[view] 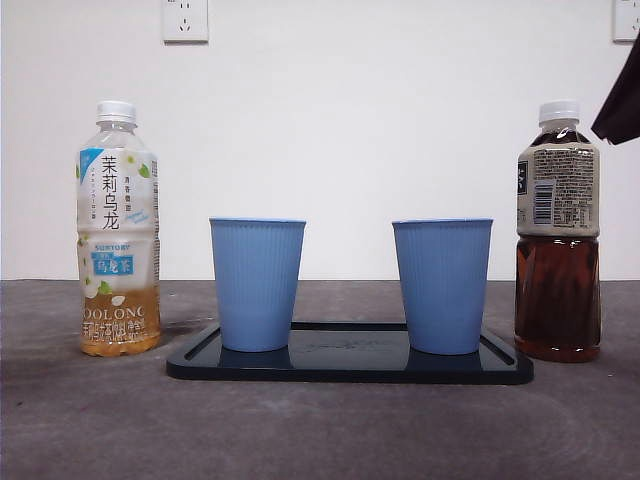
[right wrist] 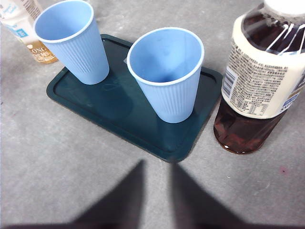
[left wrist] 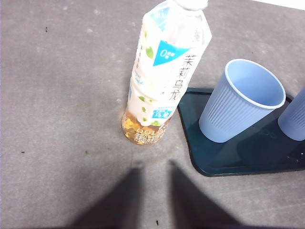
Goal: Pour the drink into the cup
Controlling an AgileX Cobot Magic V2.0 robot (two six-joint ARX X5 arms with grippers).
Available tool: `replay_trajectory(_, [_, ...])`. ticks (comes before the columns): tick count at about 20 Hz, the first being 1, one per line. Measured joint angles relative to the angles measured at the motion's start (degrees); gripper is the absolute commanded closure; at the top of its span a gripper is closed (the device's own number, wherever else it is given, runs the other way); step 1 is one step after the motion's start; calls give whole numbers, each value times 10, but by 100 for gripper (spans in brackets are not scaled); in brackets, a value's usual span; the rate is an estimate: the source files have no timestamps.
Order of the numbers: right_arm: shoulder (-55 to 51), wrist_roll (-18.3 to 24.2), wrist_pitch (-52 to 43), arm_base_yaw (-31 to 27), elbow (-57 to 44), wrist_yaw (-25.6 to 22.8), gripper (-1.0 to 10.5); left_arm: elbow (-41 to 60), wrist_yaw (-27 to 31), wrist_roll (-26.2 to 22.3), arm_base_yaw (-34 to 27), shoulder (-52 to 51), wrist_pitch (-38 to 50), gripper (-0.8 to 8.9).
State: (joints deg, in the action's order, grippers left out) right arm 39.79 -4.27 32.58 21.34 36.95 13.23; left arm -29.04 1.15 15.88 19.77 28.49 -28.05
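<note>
An oolong tea bottle [view: 118, 230] with a white cap and a little amber drink stands left of a dark tray [view: 350, 365]. Two empty blue cups [view: 257, 283] [view: 441, 285] stand upright on the tray. A dark tea bottle [view: 558, 232], capped and nearly full, stands to the right of the tray. My left gripper [left wrist: 154, 164] is open above the table, short of the oolong bottle [left wrist: 164, 76] and apart from it. My right gripper [right wrist: 156, 164] is open above the table, short of the tray's edge [right wrist: 167, 152], with the dark tea bottle [right wrist: 259, 81] to one side.
A white wall with two sockets [view: 185, 18] stands behind the grey table. A black arm tip [view: 622, 100] shows at the top right corner of the front view.
</note>
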Motion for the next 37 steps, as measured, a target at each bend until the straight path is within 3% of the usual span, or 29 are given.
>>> replay_trajectory(16, [0,0,0,0,0,1,940,0,0,-2,0,-7,0,807])
replay_trajectory(19, [0,0,0,0,0,1,940,0,0,-65,-23,-58,21,807])
replay_trajectory(23, [0,0,0,0,0,2,940,26,0,-178,-107,-148,121,807])
replay_trajectory(26, [0,0,0,0,0,2,940,89,1,-232,-161,-202,167,807])
replay_trajectory(30, [0,0,0,0,0,2,940,172,1,-244,-193,-259,170,807])
replay_trajectory(37, [0,0,0,0,0,2,940,243,1,-245,-196,-282,161,807])
